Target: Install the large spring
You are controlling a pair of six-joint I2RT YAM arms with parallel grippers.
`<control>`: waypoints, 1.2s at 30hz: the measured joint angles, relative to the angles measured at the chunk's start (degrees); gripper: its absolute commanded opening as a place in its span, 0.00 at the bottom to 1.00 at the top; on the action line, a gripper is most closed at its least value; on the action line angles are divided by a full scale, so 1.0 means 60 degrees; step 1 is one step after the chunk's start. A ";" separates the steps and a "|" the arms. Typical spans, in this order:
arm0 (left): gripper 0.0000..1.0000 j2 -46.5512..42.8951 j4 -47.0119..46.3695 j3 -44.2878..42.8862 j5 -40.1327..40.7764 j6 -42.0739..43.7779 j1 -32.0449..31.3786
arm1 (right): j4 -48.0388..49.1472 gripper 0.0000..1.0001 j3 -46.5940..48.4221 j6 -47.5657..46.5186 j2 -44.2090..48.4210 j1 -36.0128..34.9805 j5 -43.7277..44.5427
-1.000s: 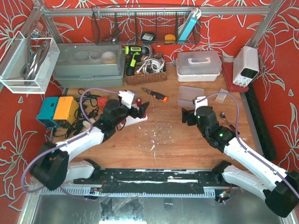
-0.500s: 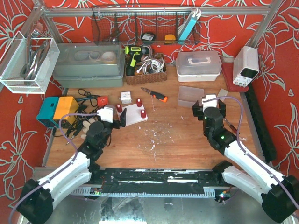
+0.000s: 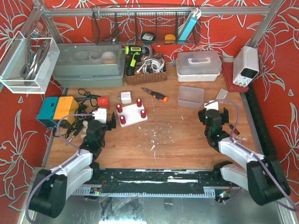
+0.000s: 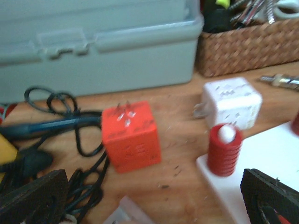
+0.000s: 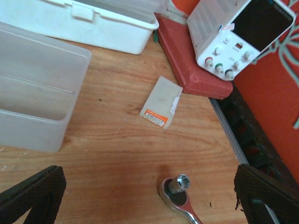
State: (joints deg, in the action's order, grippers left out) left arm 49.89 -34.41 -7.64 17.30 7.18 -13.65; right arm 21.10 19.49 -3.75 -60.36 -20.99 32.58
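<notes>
Overhead, I get bright, even light with only faint shadows on the brown wooden tabletop (image 3: 182,135) and a dull sheen on the grey metal sheet (image 3: 187,212) along the bottom edge. My left wrist view is soft throughout, the orange-red cube plug (image 4: 131,137) smeared. The right wrist view is crisp, with a glint on the steel ratchet head (image 5: 180,184).

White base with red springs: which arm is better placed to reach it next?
Left. The left gripper is open beside the white base, a red spring in its view; the right gripper is far off, over a ratchet.
</notes>
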 measured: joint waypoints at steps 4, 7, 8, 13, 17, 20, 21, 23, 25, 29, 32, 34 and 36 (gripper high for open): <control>0.99 0.0605 -0.0597 0.0550 -0.0729 -0.0215 0.0947 | 0.1224 0.99 -0.0164 0.0062 -0.1024 0.0627 -0.0510; 0.99 0.1326 -0.1297 0.0579 -0.1395 -0.0168 0.1242 | 0.1872 0.99 -0.0127 0.0076 -0.1810 0.0947 -0.0809; 0.99 0.1599 -0.1621 0.0579 -0.1698 -0.0149 0.1300 | 0.2095 0.99 -0.0127 0.0066 -0.2062 0.1035 -0.0943; 0.99 0.2637 -0.2677 0.0459 -0.2539 -0.0091 0.1472 | 0.3224 0.99 -0.0160 0.0102 -0.3085 0.1559 -0.1636; 0.99 0.2732 -0.3173 0.0448 -0.2769 -0.0149 0.1647 | 0.4339 0.99 -0.0535 0.0262 -0.3359 0.1923 -0.1923; 0.99 0.2820 -0.3384 0.0397 -0.3096 -0.0368 0.1701 | 0.4539 0.99 -0.0594 0.0324 -0.3472 0.1971 -0.2029; 0.99 0.2860 -0.3381 0.0346 -0.3198 -0.0477 0.1716 | 0.4630 0.99 -0.0590 0.0335 -0.3483 0.1982 -0.2084; 0.99 0.2958 -0.3377 0.0219 -0.3439 -0.0590 0.1723 | 0.4692 0.99 -0.0590 0.0364 -0.3483 0.1996 -0.2146; 0.99 0.3024 -0.3391 0.0124 -0.3625 -0.0641 0.1723 | 0.4783 0.99 -0.0590 0.0375 -0.3486 0.2000 -0.2171; 0.99 0.3115 -0.3650 0.0117 -0.3803 -0.0747 0.1723 | 0.4805 0.99 -0.0590 0.0423 -0.3483 0.2004 -0.2197; 0.99 0.3632 -0.4470 0.0222 -0.3745 -0.0772 0.1749 | 0.4809 0.99 -0.0590 0.0444 -0.3483 0.2000 -0.2200; 0.99 0.4408 -0.5231 0.0317 -0.3712 -0.0823 0.1843 | 0.4805 0.99 -0.0590 0.0455 -0.3483 0.2000 -0.2200; 0.99 0.5034 -0.5402 0.0339 -0.3719 -0.0849 0.1902 | 0.4809 0.99 -0.0590 0.0463 -0.3483 0.2000 -0.2200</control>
State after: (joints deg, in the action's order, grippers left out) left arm 80.09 -66.83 -5.61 -5.02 2.09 -2.24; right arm 49.95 15.94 -0.97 -81.25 -8.99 19.38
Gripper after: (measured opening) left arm 0.992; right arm 0.989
